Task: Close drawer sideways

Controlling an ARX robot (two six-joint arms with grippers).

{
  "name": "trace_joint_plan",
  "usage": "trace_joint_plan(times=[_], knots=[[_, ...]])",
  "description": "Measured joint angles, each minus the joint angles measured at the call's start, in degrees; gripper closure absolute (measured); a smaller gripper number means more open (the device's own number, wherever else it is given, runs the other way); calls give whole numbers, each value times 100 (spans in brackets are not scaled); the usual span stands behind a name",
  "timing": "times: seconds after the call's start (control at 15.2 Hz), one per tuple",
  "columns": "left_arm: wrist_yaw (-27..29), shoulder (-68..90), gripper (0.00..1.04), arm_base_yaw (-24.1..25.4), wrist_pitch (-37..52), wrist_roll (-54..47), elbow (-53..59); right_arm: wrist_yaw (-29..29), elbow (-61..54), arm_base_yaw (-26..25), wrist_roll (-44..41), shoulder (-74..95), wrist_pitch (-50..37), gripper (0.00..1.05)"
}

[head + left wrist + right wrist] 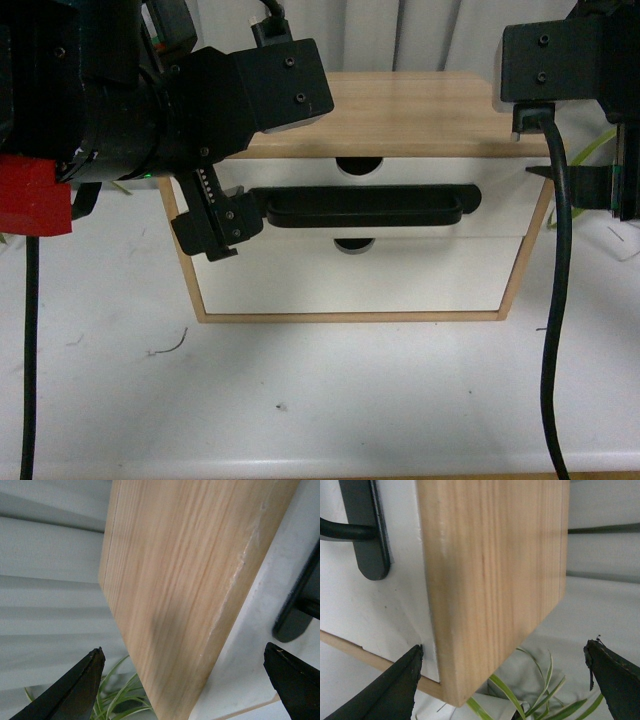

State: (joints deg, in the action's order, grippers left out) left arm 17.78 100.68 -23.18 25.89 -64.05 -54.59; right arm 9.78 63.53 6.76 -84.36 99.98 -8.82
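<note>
The drawer [400, 180] is the upper one in a light wood cabinet [420, 110]. It has a white front, a long black bar handle [365, 207] and a semicircular notch [360, 165]. Its front is flush with the plain lower drawer front [360, 280]. My left gripper [215, 225] is open at the drawer's left end. In the left wrist view its jaws [185, 685] straddle the cabinet's wood side [165, 595] and the white front [245, 640]. My right gripper [572, 172] is open at the right end, its jaws [505, 680] straddling that wood corner [495, 580].
The cabinet stands on a white table [320, 400] in front of a pale curtain [50, 580]. Green plant leaves [520, 695] lie beside the cabinet on both sides. A black cable [555, 300] hangs from my right arm over the table.
</note>
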Motion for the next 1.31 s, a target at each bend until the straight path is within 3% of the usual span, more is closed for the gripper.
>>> trace_joint_plan(times=[0.2,0.33,0.59,0.85,0.99,1.18,1.25,1.31], knots=[[17,17,7,-4,74,-46,-26,0,4,-2,138,17,-90,6],[-210,-289,7,-120,-411,245,105,-24,-238,50,562,-138,-341,6],[-667,-1812,7,107,-855,1985,544,61,-1290,151,2549,-1488,-949,6],[-1128,-3742,7,1303,-1864,4916,1397,262,-2555,-398,6061,-3152,-925,6],[-1412,-4828,7,1794,-2345,5812,2144,520,-3272,-706,7792,-4321,-686,6],[-1720,-6242,7,2809,-3272,6398,2872,704,-3877,-1202,9047,-5635,-175,6],[-1690,-6677,7,3067,-3556,6531,2962,232,-4072,-1141,9095,-6113,-494,12],[-1757,-7062,9,3322,-3333,6537,3112,-520,-4350,-723,8856,-6684,-483,24]])
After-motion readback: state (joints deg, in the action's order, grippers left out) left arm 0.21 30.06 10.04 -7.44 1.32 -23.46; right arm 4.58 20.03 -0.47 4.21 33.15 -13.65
